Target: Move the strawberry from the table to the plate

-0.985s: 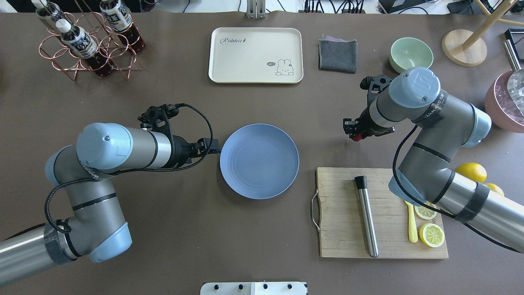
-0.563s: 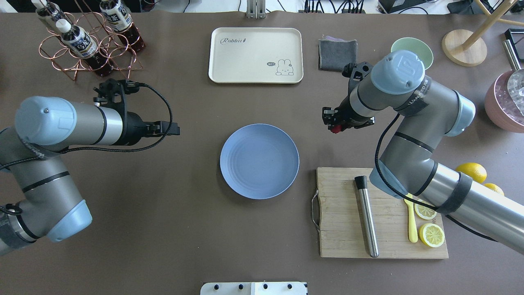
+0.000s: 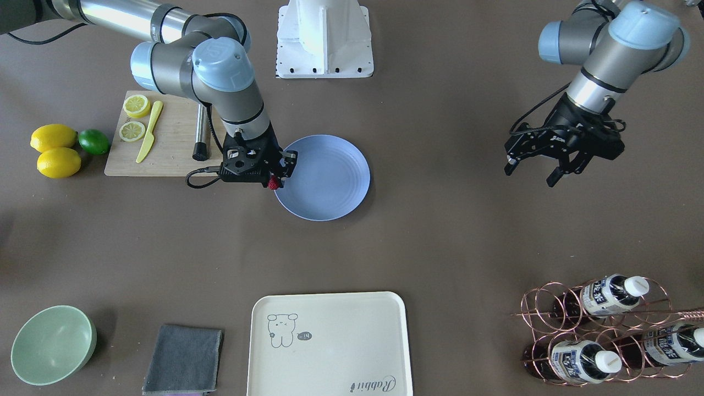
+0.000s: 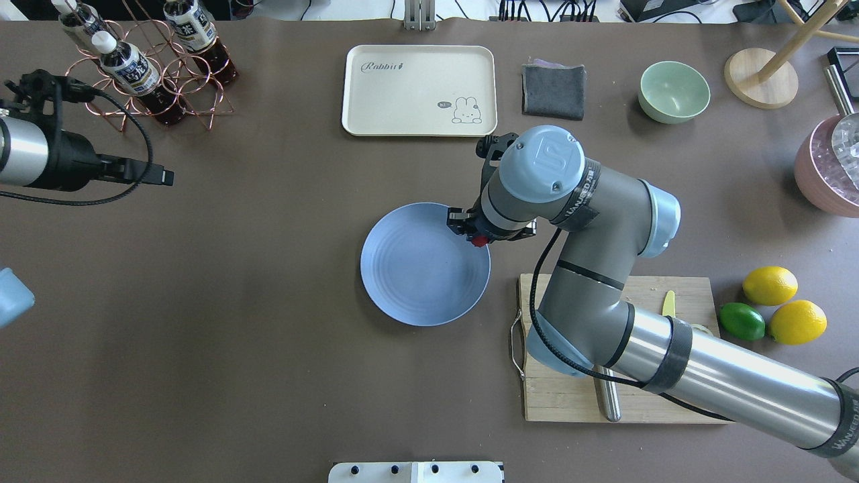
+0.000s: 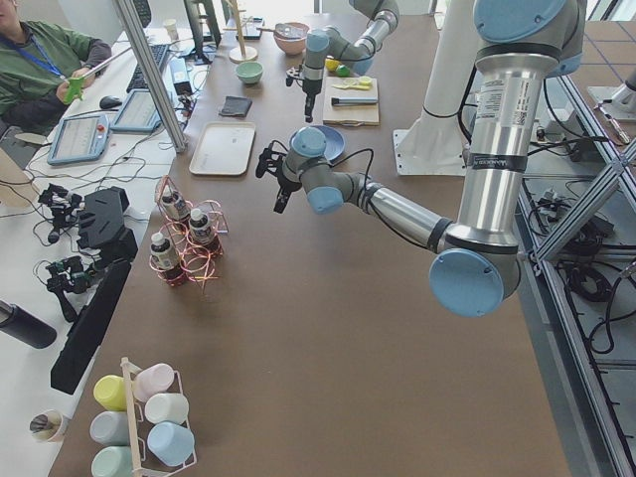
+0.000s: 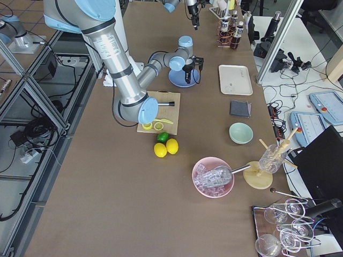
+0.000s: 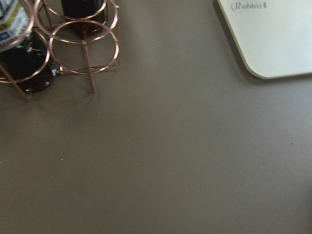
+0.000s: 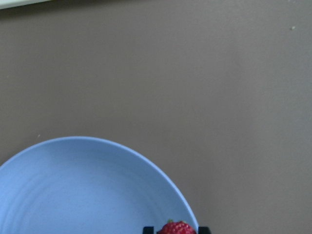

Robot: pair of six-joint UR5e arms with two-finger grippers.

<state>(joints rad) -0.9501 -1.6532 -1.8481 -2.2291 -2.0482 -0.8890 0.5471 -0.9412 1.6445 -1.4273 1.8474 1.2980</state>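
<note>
One second on: my right gripper (image 4: 478, 235), pinching the strawberry (image 4: 480, 241), has reached the plate (image 4: 416, 282) rim; release next.

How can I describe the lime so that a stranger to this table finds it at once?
Find the wooden cutting board on the robot's right side. Past its outer end lie three fruits together. The lime is the one nearest the board, and it alone is dark green beside two yellow lemons.

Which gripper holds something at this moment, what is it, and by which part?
The right gripper holds the strawberry, pinched by its sides between the two fingertips, over the edge of the plate. The left gripper is open and holds nothing.
</note>
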